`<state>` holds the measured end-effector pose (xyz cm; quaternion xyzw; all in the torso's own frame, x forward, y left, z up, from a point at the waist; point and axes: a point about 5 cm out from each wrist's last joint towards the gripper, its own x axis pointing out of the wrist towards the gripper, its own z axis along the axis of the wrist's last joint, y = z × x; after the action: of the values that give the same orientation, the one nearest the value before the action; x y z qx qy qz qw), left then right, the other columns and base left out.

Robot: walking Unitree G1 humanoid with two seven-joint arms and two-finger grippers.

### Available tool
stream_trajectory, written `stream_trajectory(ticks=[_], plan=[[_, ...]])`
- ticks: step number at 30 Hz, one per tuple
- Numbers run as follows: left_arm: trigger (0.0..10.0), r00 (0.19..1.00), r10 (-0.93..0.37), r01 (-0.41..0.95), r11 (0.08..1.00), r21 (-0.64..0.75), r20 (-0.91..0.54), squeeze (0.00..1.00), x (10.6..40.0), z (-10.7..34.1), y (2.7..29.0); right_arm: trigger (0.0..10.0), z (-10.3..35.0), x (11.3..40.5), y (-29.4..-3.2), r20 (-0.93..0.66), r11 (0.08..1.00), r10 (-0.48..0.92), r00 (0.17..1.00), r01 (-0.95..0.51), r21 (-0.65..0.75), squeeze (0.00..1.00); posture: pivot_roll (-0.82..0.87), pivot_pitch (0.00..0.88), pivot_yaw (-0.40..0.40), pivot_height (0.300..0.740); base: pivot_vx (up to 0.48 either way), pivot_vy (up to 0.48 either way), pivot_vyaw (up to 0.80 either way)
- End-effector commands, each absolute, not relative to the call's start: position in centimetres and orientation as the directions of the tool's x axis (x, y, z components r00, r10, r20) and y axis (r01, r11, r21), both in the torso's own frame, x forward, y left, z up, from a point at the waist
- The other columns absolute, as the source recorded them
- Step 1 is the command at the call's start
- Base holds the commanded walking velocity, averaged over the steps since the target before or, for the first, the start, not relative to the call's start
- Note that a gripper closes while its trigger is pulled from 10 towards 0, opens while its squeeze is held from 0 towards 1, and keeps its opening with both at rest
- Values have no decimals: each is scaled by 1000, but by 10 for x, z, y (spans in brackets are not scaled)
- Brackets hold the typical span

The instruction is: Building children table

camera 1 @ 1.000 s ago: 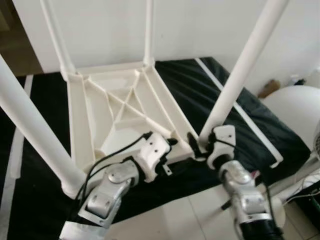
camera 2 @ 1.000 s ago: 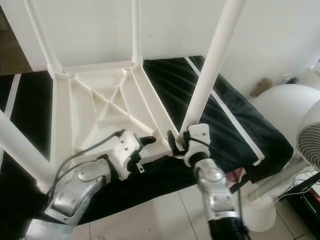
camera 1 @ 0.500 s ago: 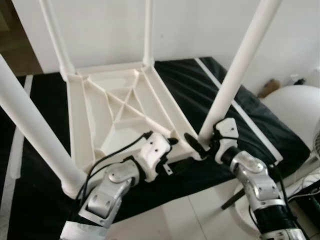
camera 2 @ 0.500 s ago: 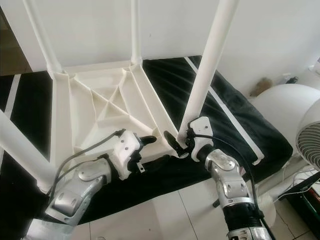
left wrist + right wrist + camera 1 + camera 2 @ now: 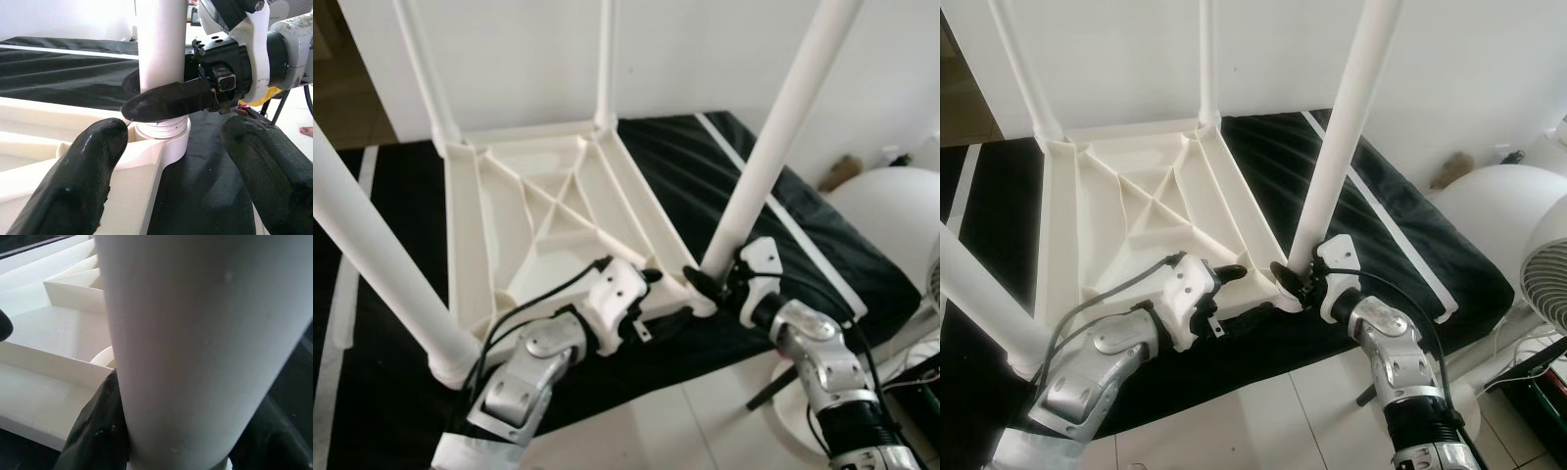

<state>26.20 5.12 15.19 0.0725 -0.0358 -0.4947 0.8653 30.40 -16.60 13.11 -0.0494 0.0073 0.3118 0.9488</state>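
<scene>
Left wrist view: right gripper has closed in from beside the table leg and now pinches its base at the near-right socket of the upturned tabletop. Left gripper, fingers spread, hovers over the frame's near edge. Probably seating or twisting the leg.

A white plastic children's table lies upside down on a black sheet, its ribbed underside facing up and four white round legs standing upright from the corner sockets, the near right leg seated in its socket.
</scene>
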Motion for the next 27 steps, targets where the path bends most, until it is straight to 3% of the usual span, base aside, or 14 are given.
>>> stream_trajectory(ticks=[1, 11, 14, 20, 24, 27], plan=[[10000, 514, -858, 847, 507, 162, -5, 0, 261, 154, 51, 10000, 122, 300, -165, -77, 814, 575, 814, -579, -46, 0, -20, 53, -55, 740, 0, 0, 0], [10000, 509, -861, 851, 501, 159, -8, 0, 260, 153, 50, 10000, 115, 298, -155, -56, 947, 320, 946, -318, 36, 0, -19, 50, -55, 740, 0, 0, 0], [10000, 503, -864, 854, 494, 165, -13, 0, 259, 152, 49, 10000, 110, 298, -151, -76, 985, 141, 987, -132, 108, 0, -22, 45, -53, 740, 0, 0, 0], [10000, 504, -864, 851, 493, 179, -15, 0, 259, 151, 49, 10000, 101, 294, -143, -139, 976, -96, 986, 121, 184, 0, -14, 39, -60, 740, 0, 0, 0], [10000, 511, -859, 847, 500, 181, -16, 0, 259, 150, 50, 10000, 99, 291, -134, -158, 959, -132, 979, 166, 228, 0, -17, 36, -57, 740, 0, 0, 0], [10000, 512, -859, 846, 501, 183, -14, 0, 258, 150, 48, 10000, 101, 289, -124, -142, 967, -77, 987, 108, 229, 0, -19, 33, -55, 740, 0, 0, 0]])
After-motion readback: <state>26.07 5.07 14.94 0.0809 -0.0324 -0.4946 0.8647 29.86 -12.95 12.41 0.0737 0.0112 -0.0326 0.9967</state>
